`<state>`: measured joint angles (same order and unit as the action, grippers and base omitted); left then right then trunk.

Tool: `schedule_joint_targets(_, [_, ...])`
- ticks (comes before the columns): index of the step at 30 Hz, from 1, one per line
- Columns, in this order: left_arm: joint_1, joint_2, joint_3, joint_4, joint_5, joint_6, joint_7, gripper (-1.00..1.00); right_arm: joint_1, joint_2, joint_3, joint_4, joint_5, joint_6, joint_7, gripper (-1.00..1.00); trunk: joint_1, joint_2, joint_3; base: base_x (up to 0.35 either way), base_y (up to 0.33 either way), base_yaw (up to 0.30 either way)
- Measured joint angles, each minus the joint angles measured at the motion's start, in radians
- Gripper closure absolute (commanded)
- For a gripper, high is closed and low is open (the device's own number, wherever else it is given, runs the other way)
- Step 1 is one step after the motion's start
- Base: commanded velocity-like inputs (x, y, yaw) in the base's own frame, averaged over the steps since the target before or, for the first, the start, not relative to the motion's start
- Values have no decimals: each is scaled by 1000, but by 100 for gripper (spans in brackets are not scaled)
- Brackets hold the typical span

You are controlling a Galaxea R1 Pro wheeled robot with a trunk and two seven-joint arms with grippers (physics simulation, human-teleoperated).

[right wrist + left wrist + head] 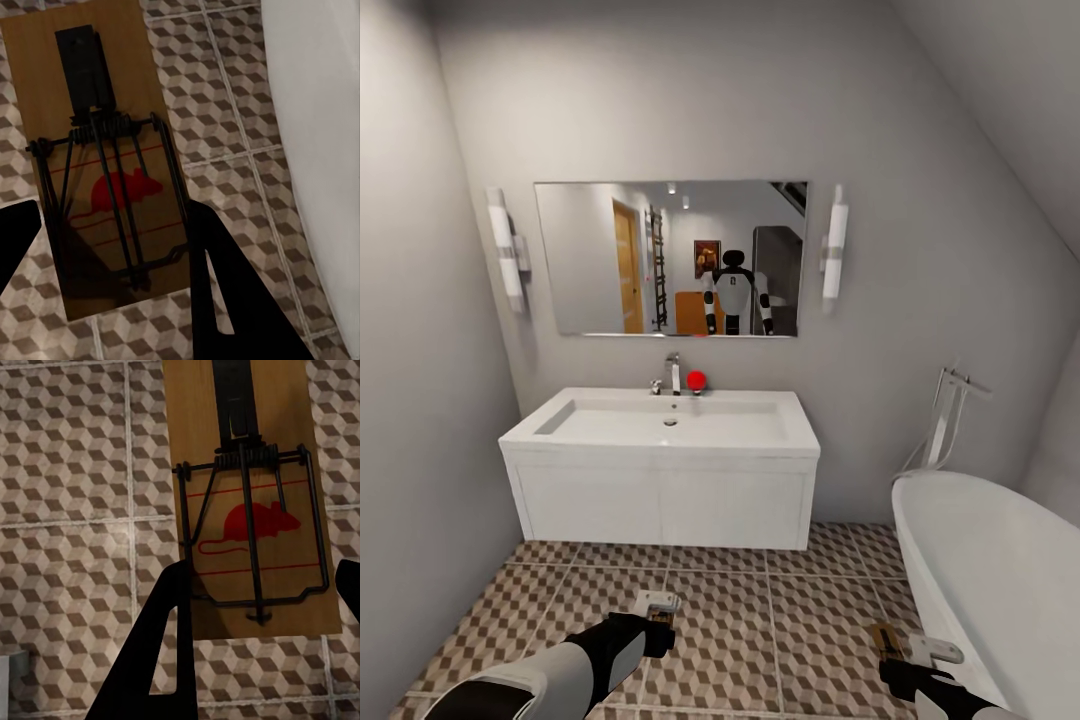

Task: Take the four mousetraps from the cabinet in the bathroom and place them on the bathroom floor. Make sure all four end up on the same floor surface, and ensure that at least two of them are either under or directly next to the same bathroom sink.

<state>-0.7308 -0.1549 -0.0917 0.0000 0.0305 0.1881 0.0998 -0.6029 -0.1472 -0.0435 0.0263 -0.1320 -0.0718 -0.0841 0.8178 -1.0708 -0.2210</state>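
The robot faces the wide white rectangular basin on its white two-door vanity, with a chrome tap and a small red egg-shaped object at the back rim and a wall mirror above (the robot's own white-and-black trunk shows in it). Low in front, the left pincer is clamped on a flat brown wooden mousetrap with dark wire parts and a red mouse print, its black fingers pressing the board's two long edges. The right pincer likewise grips a second brown wooden mousetrap by its long edges. Both traps hang above the floor of square tiles printed with brown, beige and white cubes, the vanity well ahead of both pincers. Just beside the right pincer, on its outer side, rises the white rounded bathtub.
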Motion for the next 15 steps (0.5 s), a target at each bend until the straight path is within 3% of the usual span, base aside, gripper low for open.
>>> schedule_joint_targets(6, [0,1,0,0,0,0,0,100,0,0,0,0,1,-1,1,100,23,-42,-19,0,0,0])
schedule_joint_targets(15, [0,2,0,-1,0,0,0,100,0,1,-4,0,66,-9,-4,100,58,-105,-47,0,0,0])
